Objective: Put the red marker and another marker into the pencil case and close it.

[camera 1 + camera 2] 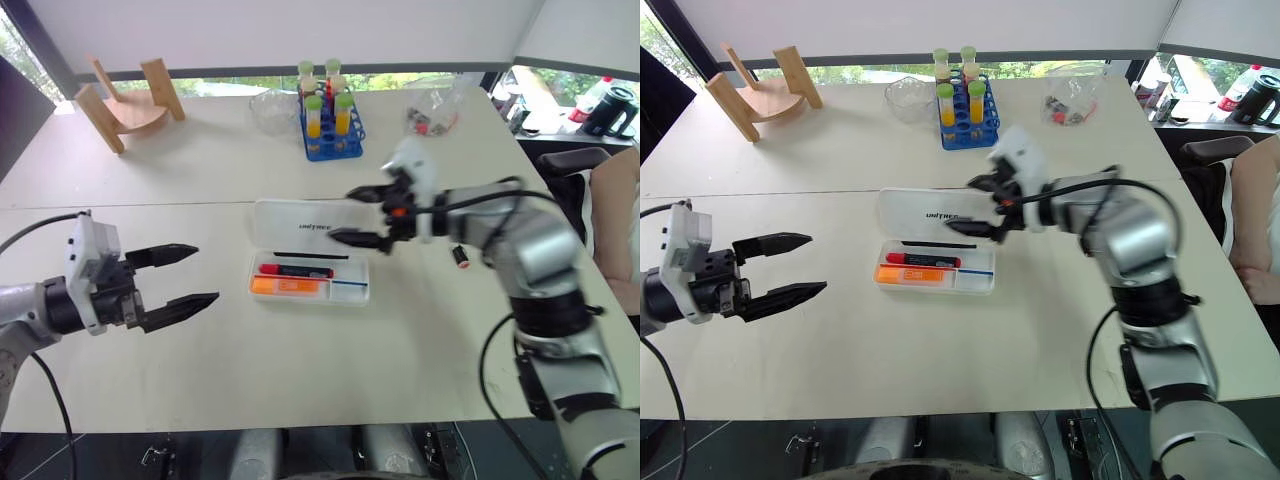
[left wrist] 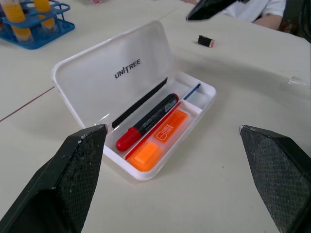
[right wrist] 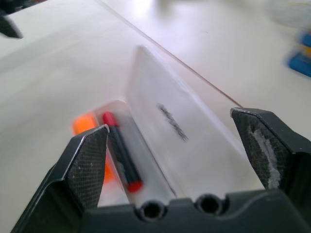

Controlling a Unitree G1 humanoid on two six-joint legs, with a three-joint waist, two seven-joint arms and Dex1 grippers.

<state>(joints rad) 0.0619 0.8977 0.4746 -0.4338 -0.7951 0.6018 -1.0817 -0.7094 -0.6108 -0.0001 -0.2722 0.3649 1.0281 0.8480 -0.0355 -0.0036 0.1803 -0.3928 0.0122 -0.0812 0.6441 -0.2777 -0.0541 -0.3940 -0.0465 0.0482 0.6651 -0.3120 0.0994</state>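
Table (image 1: 200, 380) surface lies bare between the robot and the pencil case (image 1: 309, 278), and more bare top runs to its left, where the left gripper (image 1: 185, 275) hangs with its two black fingers spread wide, tips aimed toward the case and well apart from it. Behind the case stand a blue rack of tubes (image 1: 330, 130), a clear bowl (image 1: 273, 108) and a wooden stand (image 1: 130, 100) near the far edge.

The case sits open, its lid (image 1: 300, 225) tilted back. Inside, the red marker (image 1: 295, 270) lies along the tray with the orange highlighter (image 1: 285, 286) just beside it, on the near side. The right gripper (image 1: 360, 215) hovers above the lid's right end, jaws apart, holding nothing.

A small black piece (image 1: 461, 256) rests on the table to the right of the case, near the right forearm.

The left wrist view reads the lid's dark lettering and shows a thin black strip and a blue line in the tray. The right wrist view looks down the lid from its end, both markers beyond its left finger.
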